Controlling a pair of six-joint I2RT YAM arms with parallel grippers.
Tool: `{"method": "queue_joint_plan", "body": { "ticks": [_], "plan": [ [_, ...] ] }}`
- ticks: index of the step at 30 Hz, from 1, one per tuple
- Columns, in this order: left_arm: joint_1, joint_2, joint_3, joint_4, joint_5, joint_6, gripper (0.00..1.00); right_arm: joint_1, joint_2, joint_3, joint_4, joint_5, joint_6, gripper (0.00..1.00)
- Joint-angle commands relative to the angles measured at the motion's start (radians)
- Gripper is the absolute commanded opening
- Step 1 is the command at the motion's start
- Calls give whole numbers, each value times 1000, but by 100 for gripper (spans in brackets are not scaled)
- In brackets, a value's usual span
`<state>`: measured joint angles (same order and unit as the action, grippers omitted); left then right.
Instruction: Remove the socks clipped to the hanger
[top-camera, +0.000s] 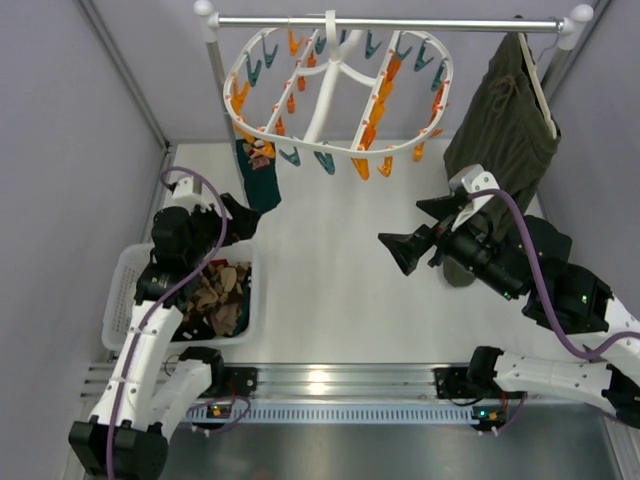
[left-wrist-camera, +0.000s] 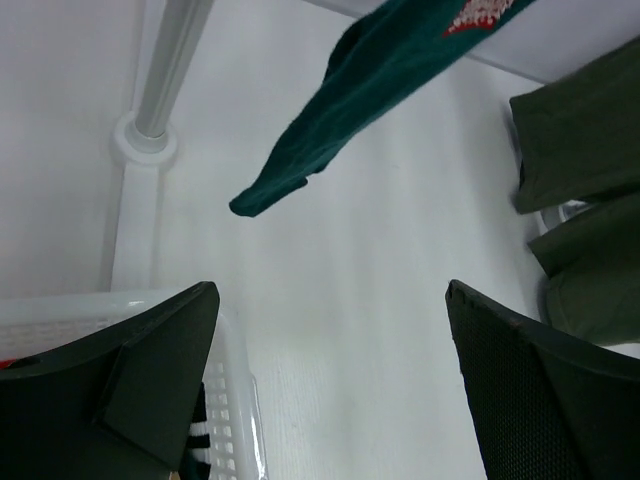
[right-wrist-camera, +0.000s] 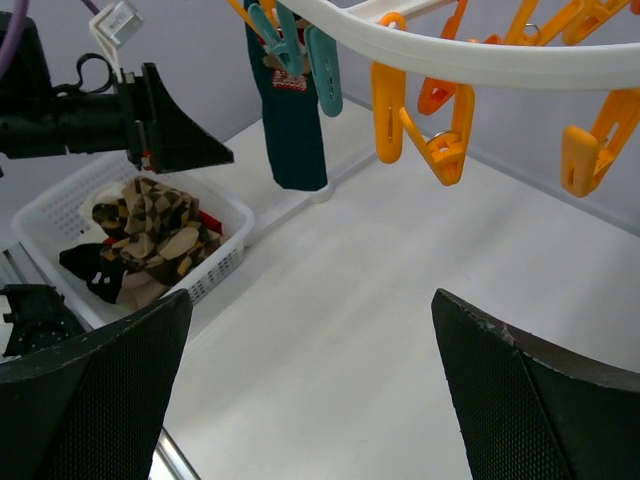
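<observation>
Jaws on your left gripper (top-camera: 243, 218) stand wide apart and empty from above, the arm reaching toward the teal sock (top-camera: 262, 185) clipped to the hanger (top-camera: 322, 115). Argyle socks (top-camera: 220, 295) lie in the basket (top-camera: 120, 290). Your left wrist view shows that sock hanging ahead, untouched. Your right wrist view shows the right gripper (right-wrist-camera: 312, 300) equally wide and empty, high up, just beneath the hanger's clips.

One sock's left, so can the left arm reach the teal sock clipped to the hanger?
Probably yes. The left end effector sits open just short of the teal sock, which hangs free from the hanger, and nothing shows between them.
</observation>
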<state>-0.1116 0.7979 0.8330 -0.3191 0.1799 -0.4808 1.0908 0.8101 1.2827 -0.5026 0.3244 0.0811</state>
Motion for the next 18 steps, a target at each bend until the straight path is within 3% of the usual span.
{"method": "queue_joint_plan", "body": {
  "ticks": [1,5,12,18],
  "plan": [
    [4,0,-61,282,121,96,99,3,-12,15,30,-68,-14,99],
    [4,96,-130,559,141,113,99,3,-18,6,38,-105,-21,99],
    [4,248,-201,875,130,133,98,3,-22,-7,36,-179,-23,100],
    [4,328,-229,996,119,179,99,4,-38,-6,26,-238,-18,99]
  ]
}}
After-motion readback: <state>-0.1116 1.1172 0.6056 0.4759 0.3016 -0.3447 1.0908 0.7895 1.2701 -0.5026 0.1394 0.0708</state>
